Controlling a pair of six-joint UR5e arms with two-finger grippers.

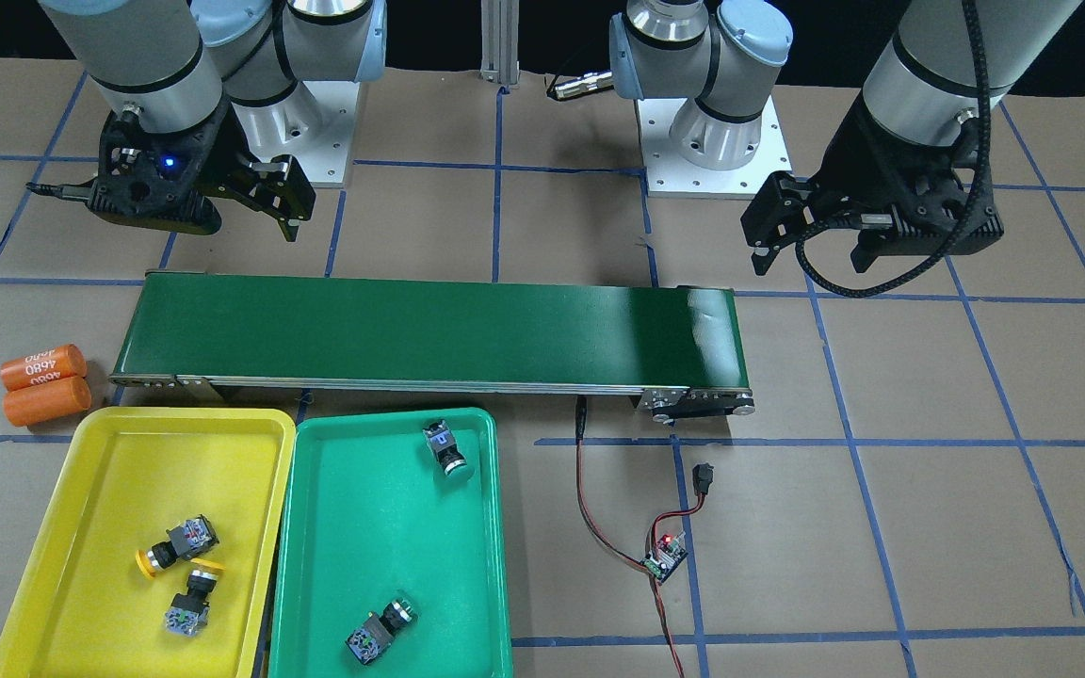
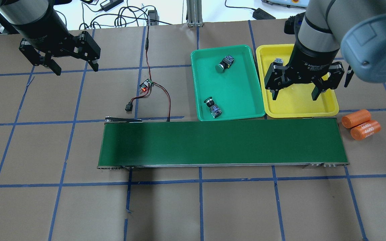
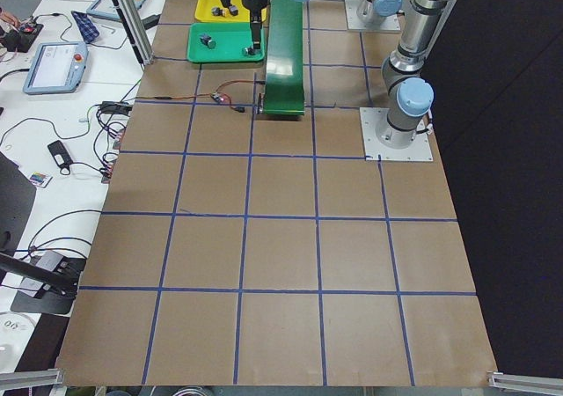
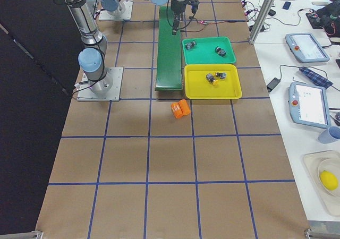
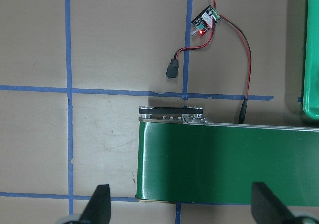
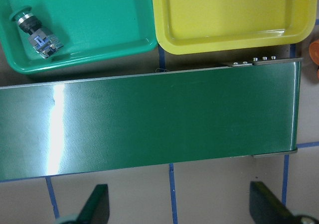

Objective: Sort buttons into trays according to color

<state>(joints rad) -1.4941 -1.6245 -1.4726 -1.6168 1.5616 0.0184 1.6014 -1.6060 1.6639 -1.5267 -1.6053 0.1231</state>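
Two yellow-capped buttons (image 1: 175,544) (image 1: 191,599) lie on their sides in the yellow tray (image 1: 119,471). Two green-capped buttons (image 1: 445,449) (image 1: 381,630) lie in the green tray (image 1: 364,537). In the overhead view the green buttons (image 2: 224,63) (image 2: 213,107) show in the green tray (image 2: 238,90). My right arm hides most of the yellow buttons there. My right gripper (image 2: 294,96) is open and empty, above the belt. My left gripper (image 2: 76,68) is open and empty, high over the belt's left end.
A long dark-green conveyor belt (image 1: 429,325) runs across the table beside the trays. Two orange cylinders (image 1: 43,384) lie beyond its end near the yellow tray. A small controller board (image 1: 665,556) with red and black wires lies beside the green tray.
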